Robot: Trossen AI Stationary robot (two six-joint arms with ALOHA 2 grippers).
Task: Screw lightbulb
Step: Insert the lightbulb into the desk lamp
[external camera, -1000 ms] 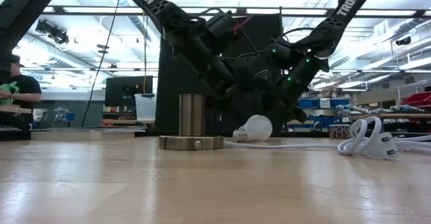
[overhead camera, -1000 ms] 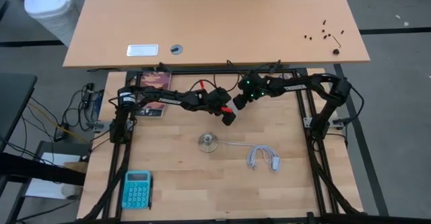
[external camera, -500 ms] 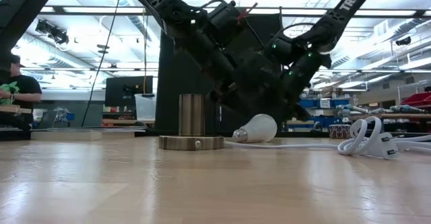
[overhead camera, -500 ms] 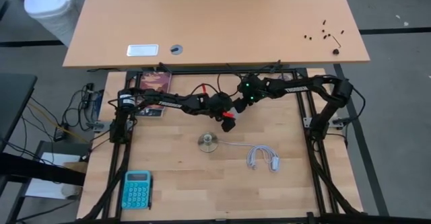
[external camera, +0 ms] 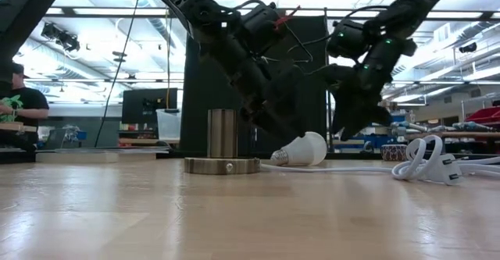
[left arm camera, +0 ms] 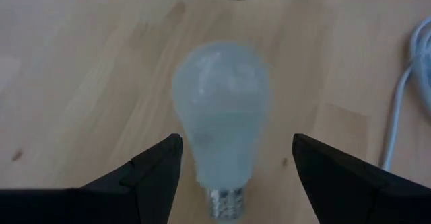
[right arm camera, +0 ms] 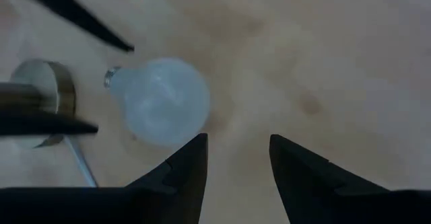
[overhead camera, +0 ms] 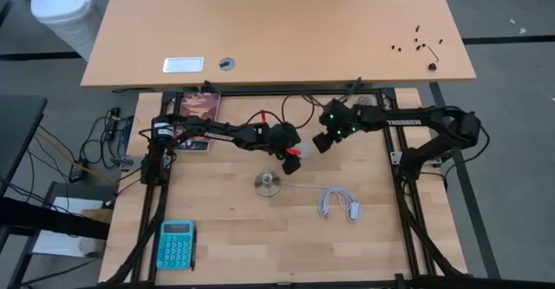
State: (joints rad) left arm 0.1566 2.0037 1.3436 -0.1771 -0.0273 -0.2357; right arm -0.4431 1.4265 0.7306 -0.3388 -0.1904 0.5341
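On the wooden table [overhead camera: 225, 228] we see the lightbulb [external camera: 305, 149] lying free between the left gripper's [left arm camera: 236, 167] parted fingers; the right gripper [right arm camera: 236, 160], at its three o'clock, gapes empty.

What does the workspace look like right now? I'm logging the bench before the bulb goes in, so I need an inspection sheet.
Surface: light wooden table, no spills seen.
Job's things: lightbulb lying on its side, not gripped; metal socket upright on its round base, empty.
Clutter: teal calculator near the front left corner; book at the back left.
Grippers: left gripper open, fingers either side of the lightbulb; right gripper open, just to the right of the lightbulb.
Cables: white cord from the socket, coiled to its right.
Surroundings: second table behind; person at far left.
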